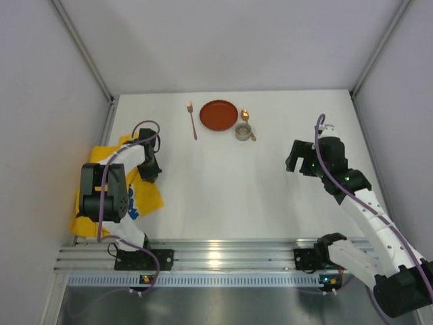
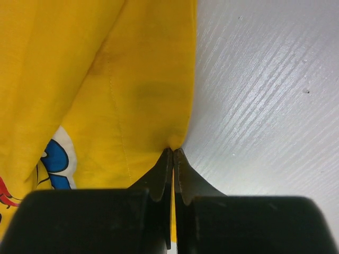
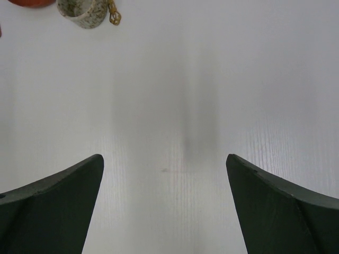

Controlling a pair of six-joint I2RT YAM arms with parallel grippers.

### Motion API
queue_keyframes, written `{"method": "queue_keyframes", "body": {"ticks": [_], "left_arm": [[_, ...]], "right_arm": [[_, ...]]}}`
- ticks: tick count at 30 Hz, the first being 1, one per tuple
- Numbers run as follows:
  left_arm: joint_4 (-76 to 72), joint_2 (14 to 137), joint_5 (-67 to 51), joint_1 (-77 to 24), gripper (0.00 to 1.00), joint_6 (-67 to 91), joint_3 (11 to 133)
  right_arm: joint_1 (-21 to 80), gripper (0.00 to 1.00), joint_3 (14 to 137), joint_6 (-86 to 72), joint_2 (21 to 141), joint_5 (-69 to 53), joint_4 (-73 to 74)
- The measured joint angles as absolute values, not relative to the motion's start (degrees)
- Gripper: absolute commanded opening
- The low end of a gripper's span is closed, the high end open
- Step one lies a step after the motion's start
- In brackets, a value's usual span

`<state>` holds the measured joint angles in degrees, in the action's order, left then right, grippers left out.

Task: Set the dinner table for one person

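Note:
The white dinner table (image 1: 237, 183) carries a red plate (image 1: 218, 114), a fork (image 1: 192, 120), a small speckled cup (image 1: 242, 132) and a gold spoon (image 1: 247, 123) at the far middle. A yellow cartoon-printed cloth mat (image 1: 145, 196) lies bunched at the left edge. My left gripper (image 1: 150, 169) is shut on the mat's right edge, pinching a fold (image 2: 175, 138) between its fingertips. My right gripper (image 1: 298, 161) is open and empty above bare table at the right; the cup (image 3: 82, 13) shows at the top left of its view.
A ribbed aluminium rail (image 1: 223, 261) runs along the near edge with both arm bases on it. White walls and metal posts enclose the table on three sides.

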<state>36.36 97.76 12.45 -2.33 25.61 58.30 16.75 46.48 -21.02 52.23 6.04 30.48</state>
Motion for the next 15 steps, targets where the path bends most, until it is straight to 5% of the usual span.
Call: {"method": "queue_keyframes", "body": {"ticks": [8, 15], "left_arm": [[36.91, 97.25, 12.53, -5.5, 0.0, 25.82, 58.72], [40.56, 97.25, 11.88, -27.7, 0.0, 30.22, 67.4]], "right_arm": [[17.23, 1.0, 49.67, -20.56, 54.83, 6.46, 30.5], [17.26, 1.0, 51.66, -19.77, 56.31, 8.56, 30.48]]}}
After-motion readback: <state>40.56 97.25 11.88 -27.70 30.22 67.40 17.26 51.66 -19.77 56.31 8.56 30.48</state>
